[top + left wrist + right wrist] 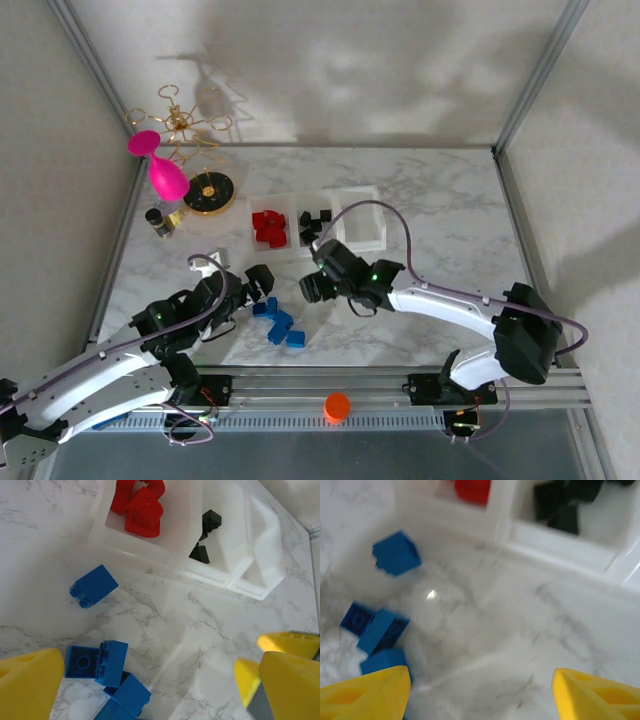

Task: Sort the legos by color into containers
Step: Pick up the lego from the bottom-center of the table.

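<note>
Marble desk before me: loose blue bricks near the front, three joined bins behind them, black-and-gold stand base back left.

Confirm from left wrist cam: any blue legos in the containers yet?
No, the blue legos lie out on the table, while the containers hold red legos and black legos.
</note>
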`<state>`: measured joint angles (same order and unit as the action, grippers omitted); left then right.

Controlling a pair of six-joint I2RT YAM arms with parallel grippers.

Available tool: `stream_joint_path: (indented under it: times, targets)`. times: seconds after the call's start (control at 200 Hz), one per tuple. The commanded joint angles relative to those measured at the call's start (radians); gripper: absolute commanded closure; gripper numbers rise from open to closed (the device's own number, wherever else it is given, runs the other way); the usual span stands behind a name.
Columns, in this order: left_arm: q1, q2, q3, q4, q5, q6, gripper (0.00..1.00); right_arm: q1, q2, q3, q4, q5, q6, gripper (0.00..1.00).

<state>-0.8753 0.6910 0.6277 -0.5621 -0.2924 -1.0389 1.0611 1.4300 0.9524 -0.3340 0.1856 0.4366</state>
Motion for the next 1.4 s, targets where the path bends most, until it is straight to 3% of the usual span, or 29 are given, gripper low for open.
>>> stream_joint_path:
  times: [0.0, 0.375, 0.841, 1.086, 1.392]
  targets:
    - [0.006, -0.033, -0.035, -0.060, 0.015, -0.033, 0.00, 0.077, -0.023, -0.053, -0.023, 0.025, 0.071, 0.23]
    - [0.006, -0.105, -0.083, -0.098, 0.005, -0.076, 0.01, 0.290, 0.058, -0.101, 0.103, -0.014, 0.057, 0.16]
    - [0.006, -0.137, -0.075, -0.148, -0.011, -0.093, 0.00, 0.311, 0.214, -0.060, 0.161, -0.035, -0.082, 0.15]
    - [0.007, -0.133, -0.068, -0.150, -0.014, -0.093, 0.00, 0.307, 0.283, -0.029, 0.170, -0.020, -0.111, 0.22]
    - [0.007, -0.126, -0.060, -0.153, -0.020, -0.090, 0.00, 0.291, 0.315, -0.021, 0.171, -0.030, -0.118, 0.41]
